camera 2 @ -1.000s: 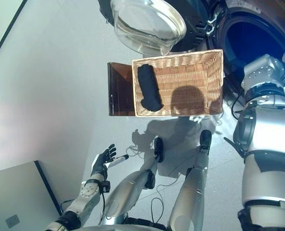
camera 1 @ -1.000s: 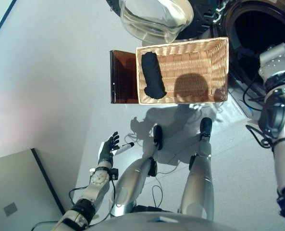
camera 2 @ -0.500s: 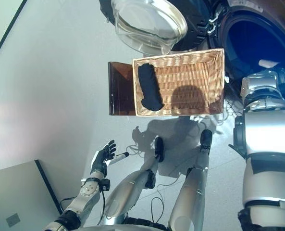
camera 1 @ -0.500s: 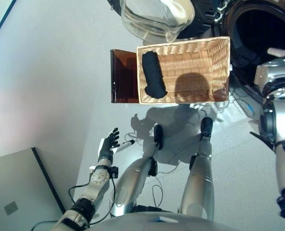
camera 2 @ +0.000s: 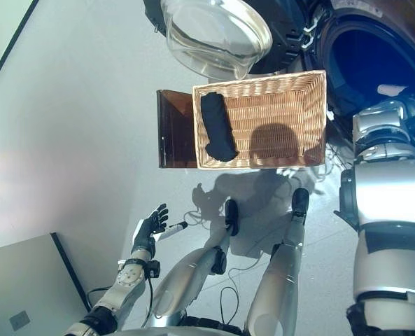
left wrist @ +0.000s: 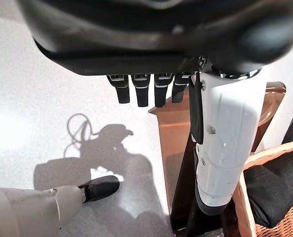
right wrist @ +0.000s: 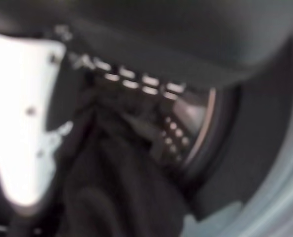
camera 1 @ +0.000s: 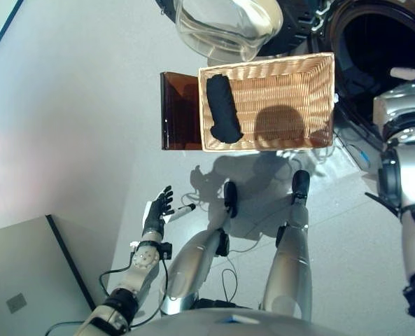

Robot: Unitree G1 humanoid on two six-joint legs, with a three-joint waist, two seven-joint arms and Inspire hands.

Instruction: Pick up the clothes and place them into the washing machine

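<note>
- We take the wicker basket (camera 1: 266, 102) as our landmark; it sits on a brown translucent stand in front of the washing machine drum opening (camera 1: 382, 63), with its far right corner close to the drum's rim.
- A rolled black garment (camera 1: 222, 108) lies inside the basket, along its left wall, reaching from the far end almost to the near end.
- Jutting out past the basket's left side is the brown translucent stand (camera 1: 179, 112), rising from the floor.
- Just beyond the basket's far left corner hangs the washing machine's glass door (camera 1: 224, 24), swung open.
- Our left hand (camera 1: 158, 210) hovers over the floor well short of the basket, near its left side; its fingers (left wrist: 142, 91) are straight and spread, and it holds nothing.
- Our right hand (right wrist: 22, 123) is at the drum, beyond the basket's right end. From its wrist camera we see a dark cloth (right wrist: 116, 187) bunched right below the fingers (right wrist: 136, 81), with the drum's perforated wall behind, but we cannot tell whether the fingers are clasping the cloth or are free of it.
- A grey board (camera 1: 25, 280) lies on the floor well to the near left of the basket.
</note>
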